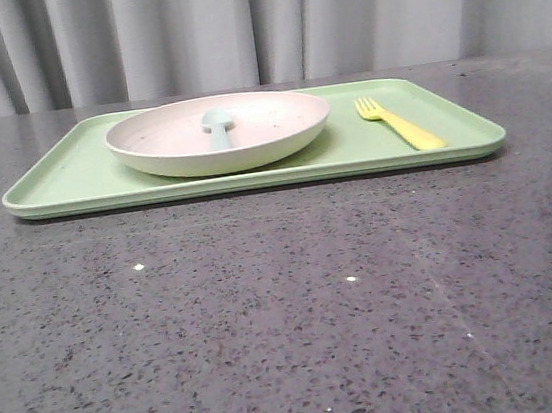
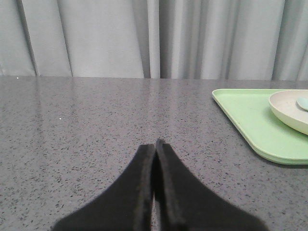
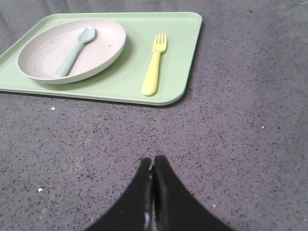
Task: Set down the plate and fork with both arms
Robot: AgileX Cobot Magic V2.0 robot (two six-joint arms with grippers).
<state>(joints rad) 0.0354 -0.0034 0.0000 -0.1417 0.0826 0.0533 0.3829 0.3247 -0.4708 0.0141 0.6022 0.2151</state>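
Observation:
The pale pink-cream plate point(image 1: 218, 133) sits on the left half of a light-green tray point(image 1: 71, 176), with a pale blue-grey spoon point(image 1: 218, 126) lying in it. The yellow fork point(image 1: 399, 122) lies on the tray's right part, tines pointing away. Plate point(image 3: 71, 49) and fork point(image 3: 155, 64) also show in the right wrist view. My left gripper point(image 2: 155, 144) is shut and empty over bare table, left of the tray; only an edge of the plate point(image 2: 288, 111) shows there. My right gripper point(image 3: 154, 161) is shut and empty, nearer than the tray's front edge. Neither gripper shows in the front view.
The tray point(image 3: 120, 82) lies on a dark speckled grey table point(image 1: 288, 306). A grey curtain point(image 1: 254, 23) hangs behind the table's far edge. Bare table lies between the tray and both grippers.

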